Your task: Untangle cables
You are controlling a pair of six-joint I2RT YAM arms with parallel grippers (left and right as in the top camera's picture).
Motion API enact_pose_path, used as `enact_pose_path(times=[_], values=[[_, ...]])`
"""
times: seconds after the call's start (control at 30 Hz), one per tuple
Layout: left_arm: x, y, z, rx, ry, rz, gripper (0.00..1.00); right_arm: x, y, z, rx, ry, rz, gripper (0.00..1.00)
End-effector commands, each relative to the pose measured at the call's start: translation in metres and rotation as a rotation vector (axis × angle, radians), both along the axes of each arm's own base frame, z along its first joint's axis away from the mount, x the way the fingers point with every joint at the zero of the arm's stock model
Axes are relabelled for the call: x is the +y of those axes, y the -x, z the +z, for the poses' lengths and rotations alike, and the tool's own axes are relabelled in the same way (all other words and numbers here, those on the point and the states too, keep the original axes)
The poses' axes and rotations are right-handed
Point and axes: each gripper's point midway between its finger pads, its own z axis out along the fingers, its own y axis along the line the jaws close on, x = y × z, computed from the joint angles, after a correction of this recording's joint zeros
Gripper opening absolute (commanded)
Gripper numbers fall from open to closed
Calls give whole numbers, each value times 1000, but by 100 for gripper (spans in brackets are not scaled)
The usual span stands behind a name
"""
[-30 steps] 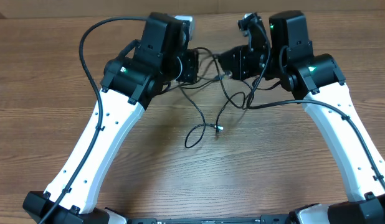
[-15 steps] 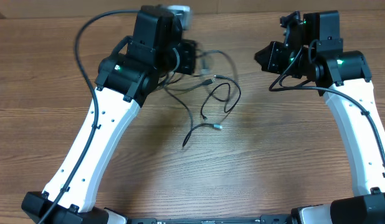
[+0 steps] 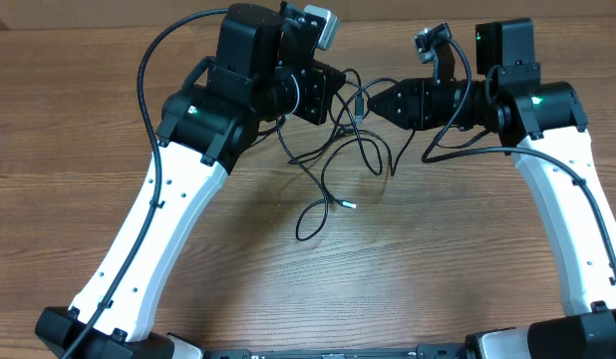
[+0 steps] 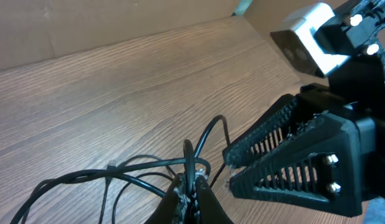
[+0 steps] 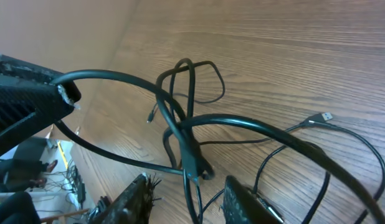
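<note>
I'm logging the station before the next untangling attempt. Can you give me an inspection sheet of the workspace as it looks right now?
Surface: wood-grain table.
Job's things: cables, thin and black, looped and crossing between the two claws; one plug end lies loose on the wood.
Clutter: nothing seen.
Claws: left claw shut on cables; right claw open, a strand passing between its jaws.
Cables: thicker black arm cables run along both white arms.
Surroundings: plain tan board beyond the table's far edge.

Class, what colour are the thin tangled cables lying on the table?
Black. The cables show best overhead, against the brown wooden table.
</note>
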Motion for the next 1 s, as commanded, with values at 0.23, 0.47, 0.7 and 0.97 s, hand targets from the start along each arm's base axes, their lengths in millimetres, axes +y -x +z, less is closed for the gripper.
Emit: enact_pose_path(times=[0.23, 0.47, 0.7, 0.97], values=[[-31, 25, 35, -38, 158, -184, 4, 5, 5, 15, -48, -19, 33, 30], [-26, 22, 30, -18, 138, -149, 4, 5, 3, 17, -60, -20, 32, 4], [9, -6, 4, -15, -24, 96, 4, -10, -4, 2, -43, 79, -48, 4], [29, -19, 3, -26, -48, 180, 4, -54, -20, -26, 23, 288, -293, 4]])
